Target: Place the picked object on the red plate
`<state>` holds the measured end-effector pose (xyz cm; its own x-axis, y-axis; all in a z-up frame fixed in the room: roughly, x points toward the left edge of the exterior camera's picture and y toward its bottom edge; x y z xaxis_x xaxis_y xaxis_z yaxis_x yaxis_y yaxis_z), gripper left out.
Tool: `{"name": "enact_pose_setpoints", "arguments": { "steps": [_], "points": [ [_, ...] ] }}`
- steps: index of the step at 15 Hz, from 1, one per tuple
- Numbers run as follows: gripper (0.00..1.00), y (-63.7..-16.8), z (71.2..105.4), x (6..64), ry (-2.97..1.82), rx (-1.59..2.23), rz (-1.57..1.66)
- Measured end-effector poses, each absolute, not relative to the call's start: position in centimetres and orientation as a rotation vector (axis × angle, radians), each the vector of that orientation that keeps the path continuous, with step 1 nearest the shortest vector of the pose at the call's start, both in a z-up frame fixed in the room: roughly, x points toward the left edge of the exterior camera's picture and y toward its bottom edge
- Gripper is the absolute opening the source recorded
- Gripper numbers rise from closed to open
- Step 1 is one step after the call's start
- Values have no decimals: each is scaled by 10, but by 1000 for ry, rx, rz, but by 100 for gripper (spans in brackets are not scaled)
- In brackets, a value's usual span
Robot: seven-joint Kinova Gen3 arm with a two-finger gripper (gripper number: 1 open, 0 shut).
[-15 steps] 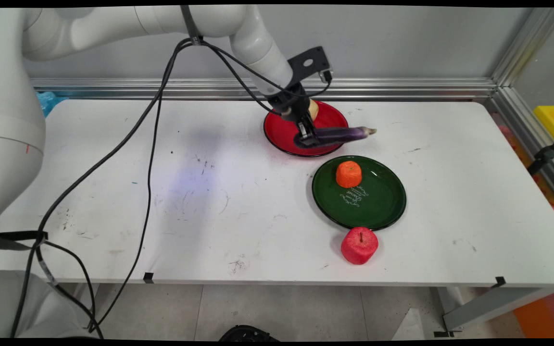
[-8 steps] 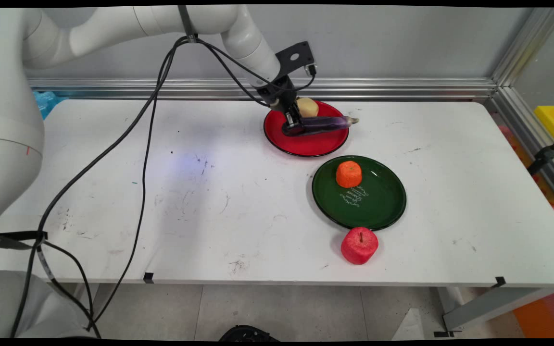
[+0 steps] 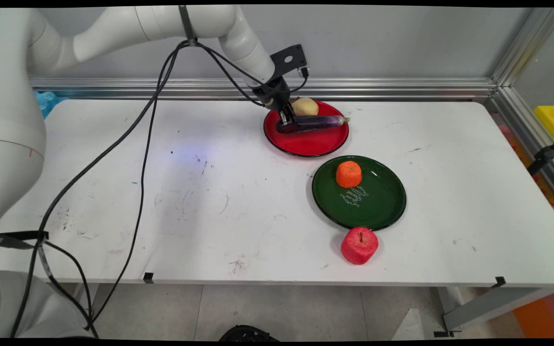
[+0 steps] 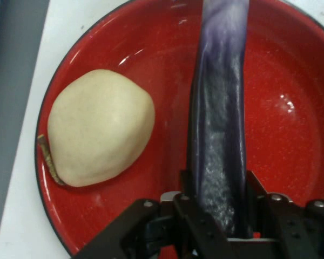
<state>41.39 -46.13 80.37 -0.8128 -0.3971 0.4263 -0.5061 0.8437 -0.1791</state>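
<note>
My gripper [image 3: 286, 126] is shut on the blunt end of a purple eggplant [image 3: 318, 122], which stretches to the right over the red plate [image 3: 306, 142]. In the hand view the eggplant [image 4: 218, 118] runs up from between my black fingers [image 4: 186, 189] and lies low over the red plate [image 4: 291, 118]. A pale yellow potato-like piece [image 4: 100, 127] rests on that plate beside the eggplant; in the main view this yellow piece [image 3: 305, 105] sits at the plate's far side, just behind the eggplant.
A green plate [image 3: 375, 202] with an orange piece [image 3: 348, 174] on it lies in front of the red plate. A red apple [image 3: 359, 245] stands on the table by the green plate's near rim. Black cables [image 3: 147, 144] hang over the table's left half.
The gripper has carried the eggplant back and to the left, from the red plate's near right rim to lie across its far half next to the yellow piece.
</note>
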Motion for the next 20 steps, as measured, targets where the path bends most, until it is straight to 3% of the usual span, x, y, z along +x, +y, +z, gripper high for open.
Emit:
{"name": "enact_pose_setpoints", "arguments": {
  "steps": [15, 16, 20],
  "points": [
    [0, -476, 789, 424, -2638, 683, 415],
    [100, -476, 788, 424, -2636, 684, 413],
    [100, -476, 787, 424, -2631, 688, 407]
  ]
}}
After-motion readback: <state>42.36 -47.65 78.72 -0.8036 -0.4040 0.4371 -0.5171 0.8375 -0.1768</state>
